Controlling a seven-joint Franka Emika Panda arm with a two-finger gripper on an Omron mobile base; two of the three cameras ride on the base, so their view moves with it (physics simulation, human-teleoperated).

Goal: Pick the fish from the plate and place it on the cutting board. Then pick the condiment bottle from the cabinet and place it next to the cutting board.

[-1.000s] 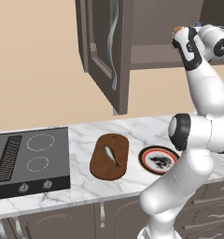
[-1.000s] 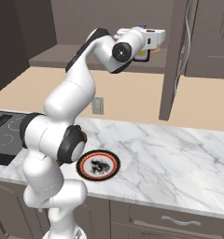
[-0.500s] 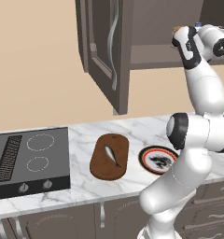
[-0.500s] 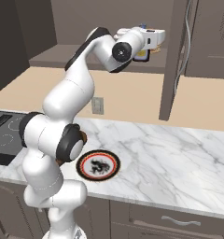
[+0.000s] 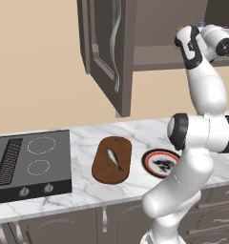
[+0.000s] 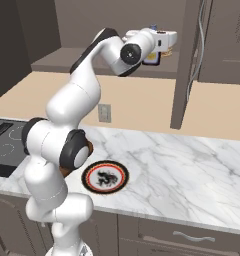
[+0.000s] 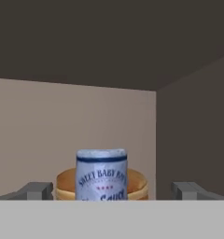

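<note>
Wide-open hand (image 7: 111, 191) flanks the condiment bottle (image 7: 101, 175), untouched.

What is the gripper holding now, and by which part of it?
Nothing is held. The gripper is open inside the cabinet, its fingers apart on either side of the condiment bottle, not touching it.
</note>
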